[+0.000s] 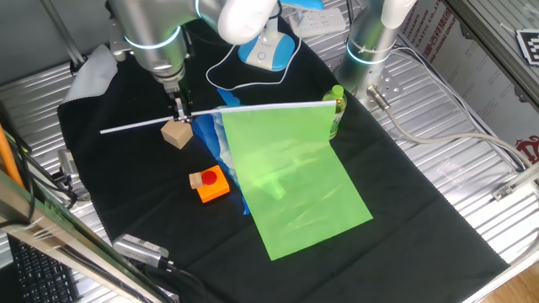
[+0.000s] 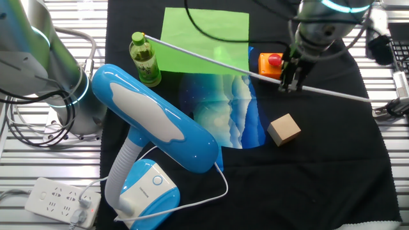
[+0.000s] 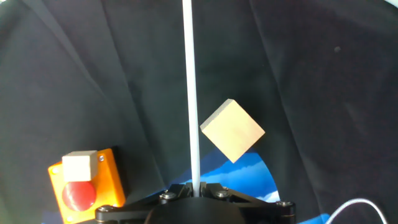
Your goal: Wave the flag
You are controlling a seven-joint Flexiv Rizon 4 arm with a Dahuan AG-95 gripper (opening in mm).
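Note:
The flag is a bright light-green sheet on a long thin white stick. The sheet hangs from the raised stick down onto the black cloth. My gripper is shut on the stick near its bare end and holds it above the table. In the other fixed view the gripper clamps the stick and the green sheet lies behind it. In the hand view the stick runs straight up from between the shut fingers.
A green bottle stands by the stick's far tip. A wooden cube lies just below the gripper. An orange box with a red button and a blue and white cloth lie nearby. A blue desk lamp stands at the cloth's edge.

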